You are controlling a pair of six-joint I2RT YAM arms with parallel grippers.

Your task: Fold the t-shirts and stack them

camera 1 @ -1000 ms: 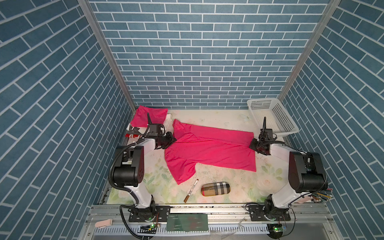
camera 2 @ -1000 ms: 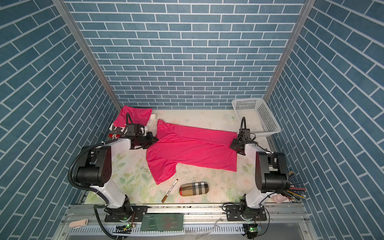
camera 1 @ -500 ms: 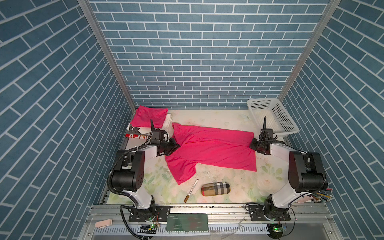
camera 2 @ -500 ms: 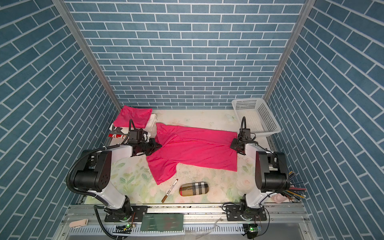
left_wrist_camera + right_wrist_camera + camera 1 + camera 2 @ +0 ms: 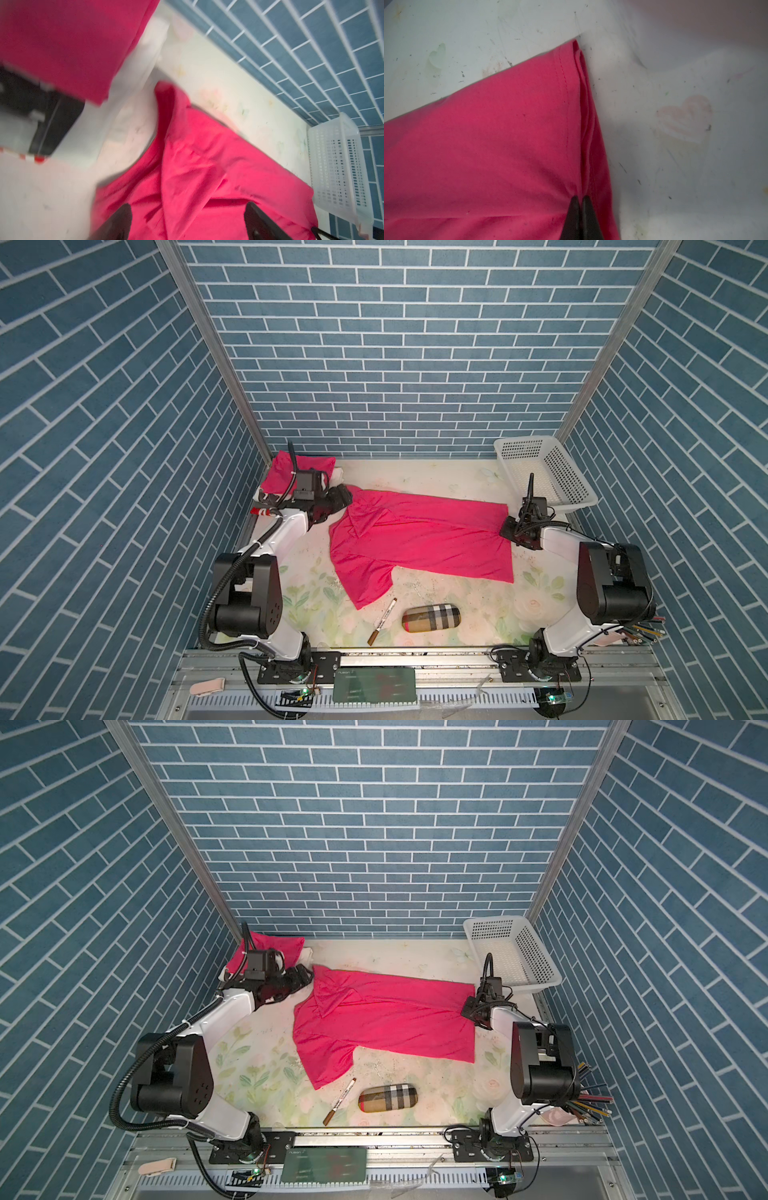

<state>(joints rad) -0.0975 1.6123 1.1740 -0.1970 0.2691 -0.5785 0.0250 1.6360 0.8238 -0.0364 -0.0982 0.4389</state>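
Observation:
A pink t-shirt (image 5: 419,539) (image 5: 382,1019) lies spread across the middle of the table, with its near sleeve pointing to the front. Its far-left shoulder part is folded over onto the body (image 5: 187,166). My left gripper (image 5: 343,497) (image 5: 303,975) (image 5: 188,207) hovers open over that end, with nothing between its fingers. At the shirt's right edge my right gripper (image 5: 509,529) (image 5: 469,1009) (image 5: 580,198) is shut on the layered hem (image 5: 583,124). A second t-shirt (image 5: 282,472) (image 5: 286,946) (image 5: 62,41) lies folded in the far left corner.
A white basket (image 5: 544,472) (image 5: 511,952) stands at the far right, close behind the right wrist. A plaid case (image 5: 432,617) and a marker (image 5: 382,620) lie near the front. White cloth (image 5: 336,475) sits beside the folded shirt. Pencils (image 5: 642,628) lie at front right.
My left gripper has opened and let go of the shirt's shoulder end, then drawn back toward the far left. The released fabric now lies folded over. The right gripper has held still.

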